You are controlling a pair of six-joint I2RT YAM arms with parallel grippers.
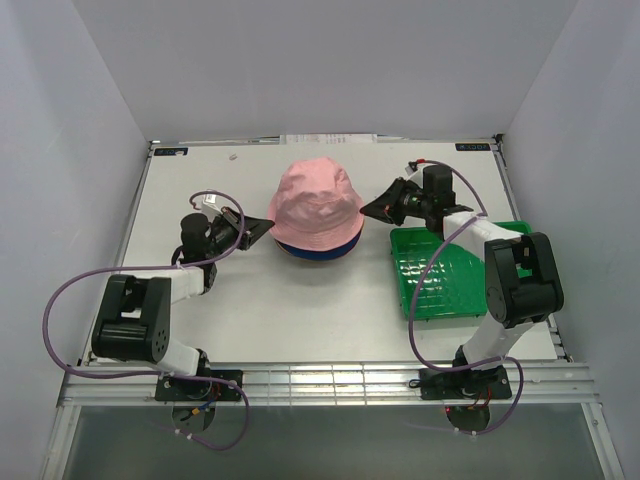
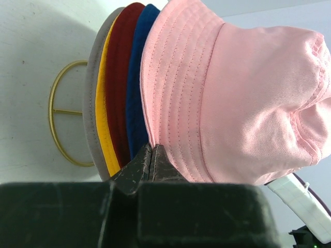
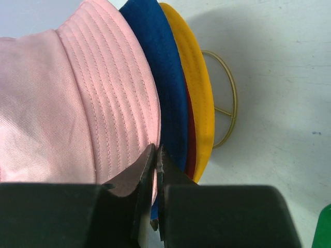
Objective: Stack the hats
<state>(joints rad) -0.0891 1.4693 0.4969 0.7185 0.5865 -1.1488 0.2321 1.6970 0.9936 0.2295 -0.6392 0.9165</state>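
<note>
Left pincer, right pincer closed at crown-up pink hat.

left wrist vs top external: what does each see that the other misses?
Left wrist only: grey hat and yellow hat brims low in the stack, gold stand. Top external only: green tray, right pincer at the pink hat. Both: pink hat, blue hat, left pincer pinching the pink brim.
</note>
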